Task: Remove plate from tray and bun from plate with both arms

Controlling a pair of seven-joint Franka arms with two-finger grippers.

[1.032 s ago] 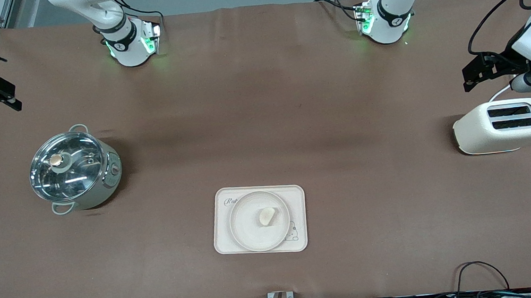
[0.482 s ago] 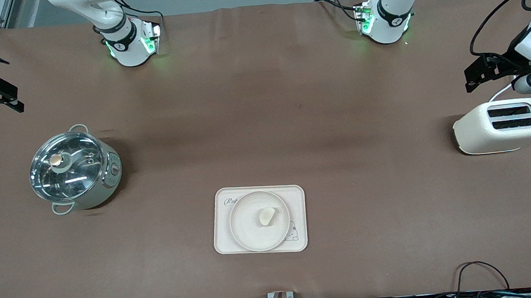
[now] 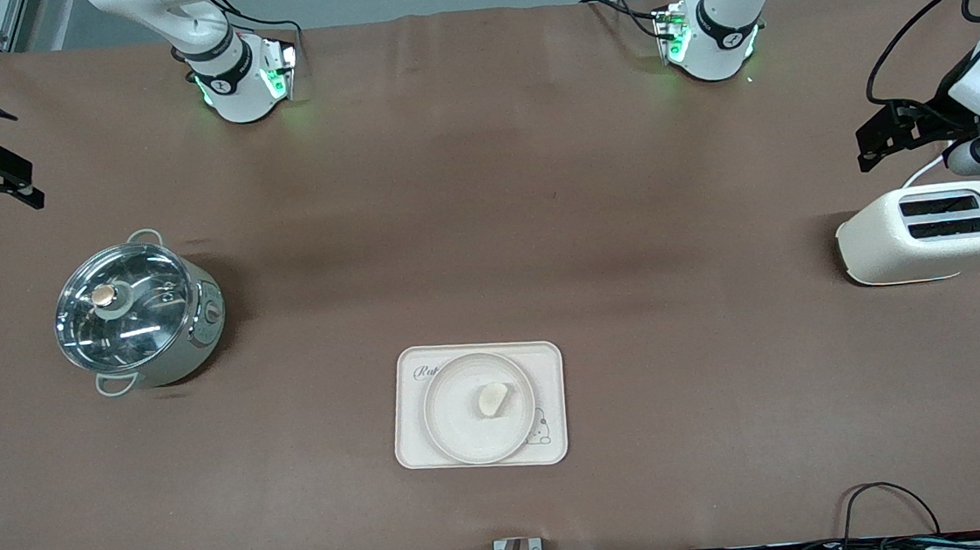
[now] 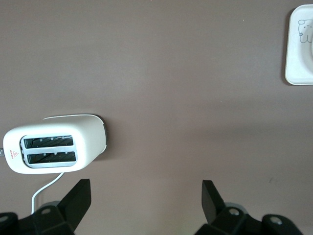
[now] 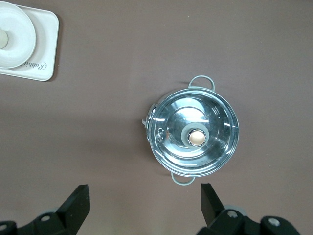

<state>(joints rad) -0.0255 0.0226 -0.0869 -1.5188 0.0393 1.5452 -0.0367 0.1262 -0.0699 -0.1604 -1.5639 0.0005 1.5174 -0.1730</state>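
Front view only: whole bun (image 3: 492, 398).

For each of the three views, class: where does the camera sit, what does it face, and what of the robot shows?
Front view: high, facing both arms' bases; sees tray, plate, bun.
Left wrist view: above the toaster, looking down; open left gripper shows.
Right wrist view: above the pot, looking down; open right gripper shows.
All three views share the tray.

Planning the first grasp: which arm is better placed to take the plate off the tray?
Neither clearly. The left gripper hangs open above the toaster, the right gripper open near the pot; plate and tray sit midway between.
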